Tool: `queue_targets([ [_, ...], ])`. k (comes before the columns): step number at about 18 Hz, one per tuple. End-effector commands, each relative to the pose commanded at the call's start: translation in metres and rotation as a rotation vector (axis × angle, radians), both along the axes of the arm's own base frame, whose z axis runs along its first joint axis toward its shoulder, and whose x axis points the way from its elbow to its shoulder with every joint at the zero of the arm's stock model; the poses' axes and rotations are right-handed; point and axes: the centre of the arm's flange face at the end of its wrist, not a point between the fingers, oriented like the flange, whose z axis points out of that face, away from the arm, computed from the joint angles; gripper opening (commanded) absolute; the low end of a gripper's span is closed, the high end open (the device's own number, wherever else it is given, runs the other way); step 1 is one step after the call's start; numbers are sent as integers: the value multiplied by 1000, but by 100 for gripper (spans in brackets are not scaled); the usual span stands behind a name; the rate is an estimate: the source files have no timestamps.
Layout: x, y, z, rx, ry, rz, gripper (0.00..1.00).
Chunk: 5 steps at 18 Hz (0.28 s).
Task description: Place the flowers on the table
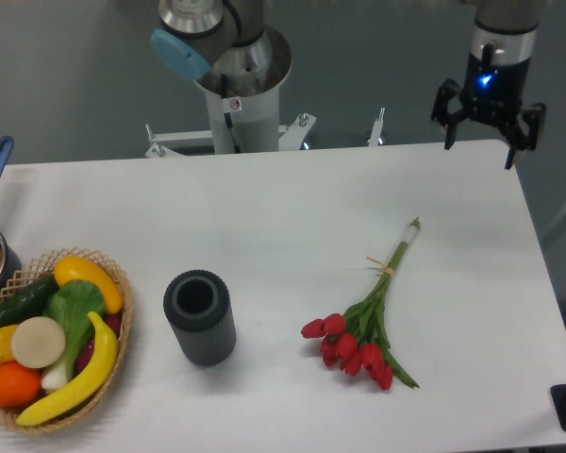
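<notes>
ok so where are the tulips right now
The tulips lie flat on the white table, right of centre, to the right of the dark ribbed cylinder.

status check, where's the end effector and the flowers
End effector open, empty, raised over the table's far right edge. Flowers lying flat on the table, untouched. Ribbed cylinder to their left, apart.
</notes>
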Motion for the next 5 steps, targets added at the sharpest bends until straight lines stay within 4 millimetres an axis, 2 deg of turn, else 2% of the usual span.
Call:
queue_targets([
  [3, 2, 1, 14, -18, 28, -12, 100],
  [5, 1, 1, 15, -16, 30, -12, 100],
])
